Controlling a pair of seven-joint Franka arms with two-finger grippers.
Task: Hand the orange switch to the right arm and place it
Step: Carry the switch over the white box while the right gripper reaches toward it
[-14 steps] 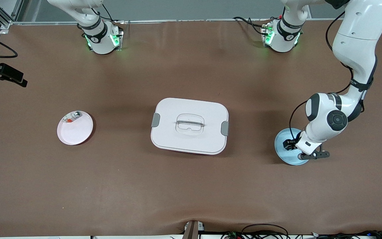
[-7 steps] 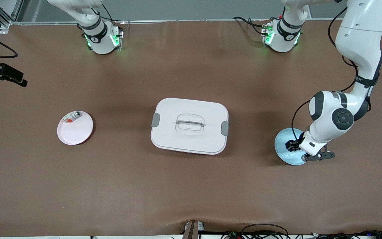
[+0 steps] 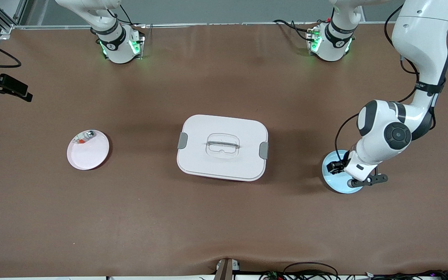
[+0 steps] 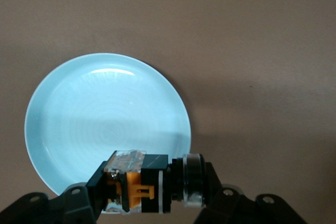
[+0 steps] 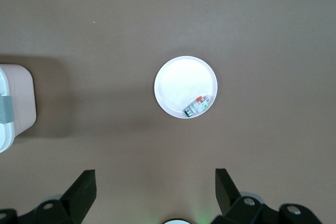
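The orange switch [image 4: 149, 183], black with an orange band and a clear end, is clamped sideways between the fingers of my left gripper [image 4: 151, 188]. That gripper [image 3: 351, 175] hangs just over the light blue plate [image 3: 331, 178], above the plate's rim toward the left arm's end of the table. The plate [image 4: 105, 114] is bare in the left wrist view. My right gripper [image 5: 156, 190] is open and empty, high above the table over the pink plate [image 5: 184, 80]. It is out of the front view.
A white lidded box [image 3: 222, 147] with grey clips stands mid-table. The pink plate [image 3: 88, 153] toward the right arm's end holds a small silver-and-red clear-cased part [image 3: 85, 137], which also shows in the right wrist view [image 5: 197, 106].
My left wrist swung a little toward the left arm's end and back over the blue plate, and the arm's elbow rose. The right arm has not moved.
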